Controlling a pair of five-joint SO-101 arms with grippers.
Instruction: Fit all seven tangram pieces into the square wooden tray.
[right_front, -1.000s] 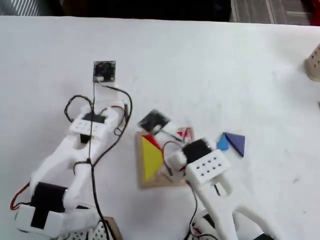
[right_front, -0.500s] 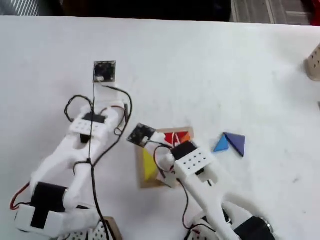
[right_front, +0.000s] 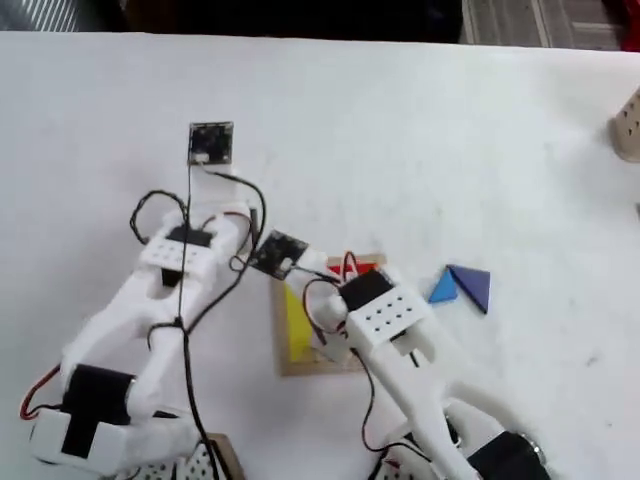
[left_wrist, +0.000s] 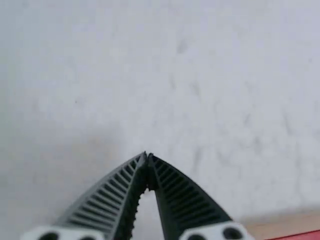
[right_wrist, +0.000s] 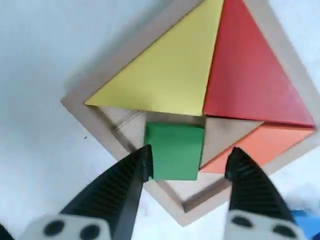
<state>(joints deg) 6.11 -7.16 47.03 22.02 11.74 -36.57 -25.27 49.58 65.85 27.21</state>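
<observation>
The square wooden tray (right_wrist: 102, 135) holds a large yellow triangle (right_wrist: 170, 70), a large red triangle (right_wrist: 245, 75), an orange parallelogram (right_wrist: 260, 142) and a green square (right_wrist: 175, 150). My right gripper (right_wrist: 189, 162) hangs open just above the tray, astride the green square; one fingertip (right_wrist: 142, 165) is at the square's edge, the other stands apart from it. In the high view the right arm (right_front: 385, 315) covers most of the tray (right_front: 283, 365). My left gripper (left_wrist: 146, 159) is shut on nothing over bare table just beside the tray's edge (left_wrist: 280, 222).
A light blue triangle (right_front: 444, 288) and a purple triangle (right_front: 475, 285) lie touching on the white table to the right of the tray. A perforated wooden block (right_front: 628, 125) stands at the far right edge. The left arm (right_front: 185, 255) lies left of the tray.
The right arm has swung leftwards over the tray and now covers more of the yellow and red pieces. The left arm has kept still.
</observation>
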